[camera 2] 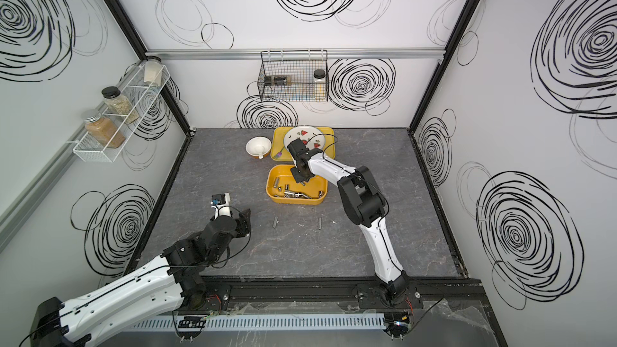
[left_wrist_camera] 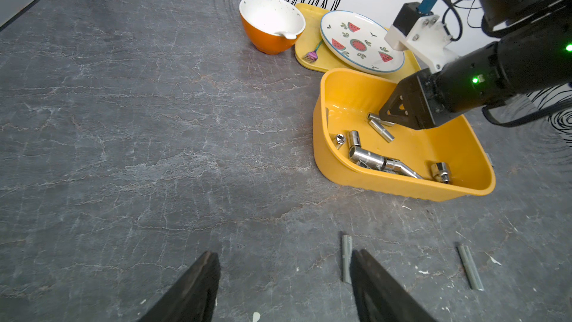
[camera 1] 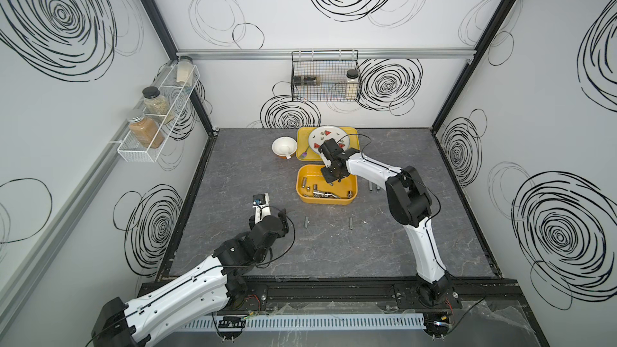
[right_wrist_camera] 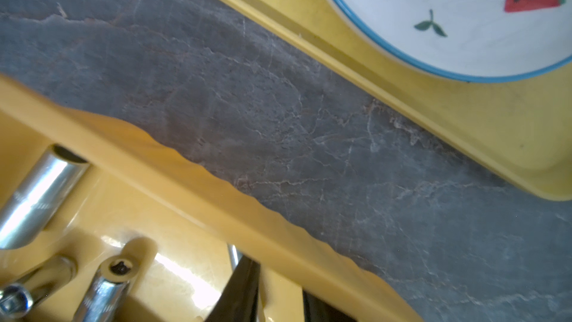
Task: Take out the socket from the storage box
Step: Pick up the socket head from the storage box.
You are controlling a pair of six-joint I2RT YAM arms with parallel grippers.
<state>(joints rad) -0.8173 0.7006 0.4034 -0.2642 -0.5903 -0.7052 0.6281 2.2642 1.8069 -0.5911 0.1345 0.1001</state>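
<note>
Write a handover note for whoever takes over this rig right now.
Left claw: open, empty, over the table beside a slim socket lying there.
Right claw: down inside the storage box near its far wall; grip unclear.
Done: that socket and a second socket lie on the table before the box.
Left: several sockets in the box, to be lifted out.

Bright, even overhead light in both top views, soft shadows, wide-angle bend at the edges. Left wrist view sharp, mild sheen on worktop (left_wrist_camera: 154, 119). Right wrist view soft: storage box (right_wrist_camera: 185, 175) rim and sockets (right_wrist_camera: 40, 193) blurred, glare on its floor.
</note>
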